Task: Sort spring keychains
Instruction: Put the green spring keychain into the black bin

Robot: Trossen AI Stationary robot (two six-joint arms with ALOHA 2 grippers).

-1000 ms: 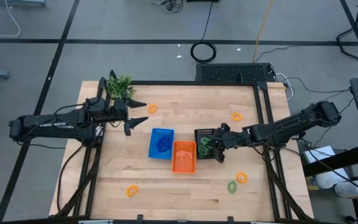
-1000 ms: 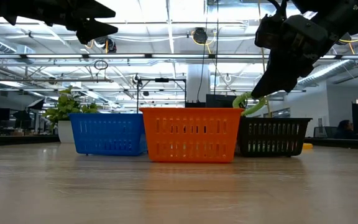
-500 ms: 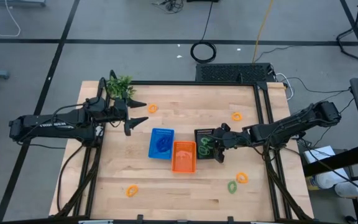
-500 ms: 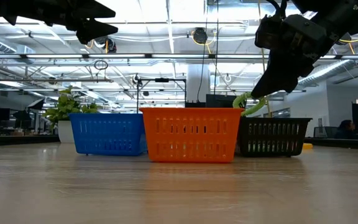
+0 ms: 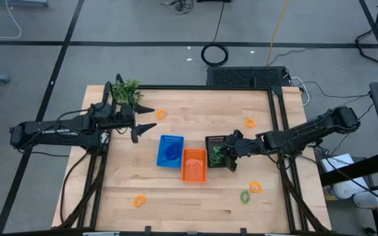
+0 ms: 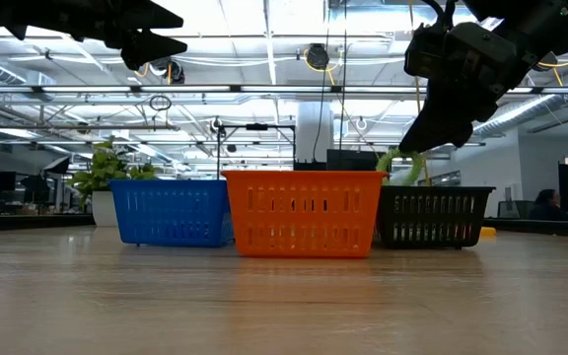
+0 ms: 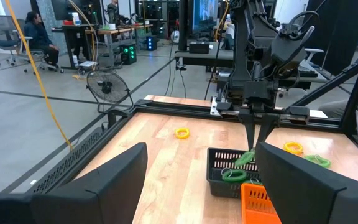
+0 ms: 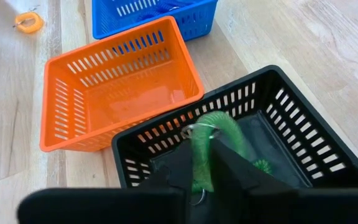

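My right gripper [image 8: 202,165] hangs over the black basket [image 8: 328,124], shut on a green spring keychain [image 8: 219,127]. Another green coil [image 8: 263,167] lies on the basket's floor. The orange basket [image 5: 194,164] and the blue basket [image 5: 170,151], which has blue coils in it, stand side by side to the left of the black one. Loose keychains lie on the table: orange ones [image 5: 161,114] [image 5: 250,122] [image 5: 255,187] [image 5: 139,200] and a green one [image 5: 245,196]. My left gripper [image 5: 151,121] waits open, raised at the far left. My right gripper pinches the green coil [image 8: 201,155] between its two fingers [image 8: 232,165], slanting down from the table's right side. The coil arches forward out of the fingers, its metal ring [image 8: 197,132] at the top. It hangs over the black basket's inside, at rim height [image 6: 407,168].
A green plant sprig [image 5: 126,90] stands at the table's far left corner. The three baskets sit close together in the middle. Bare wood lies in front of them toward the near edge [image 5: 195,203].
Both arms have kept still. In the low view the green coil under my right gripper has shifted a little. Its end that reached toward the orange basket has drawn back under the fingers.
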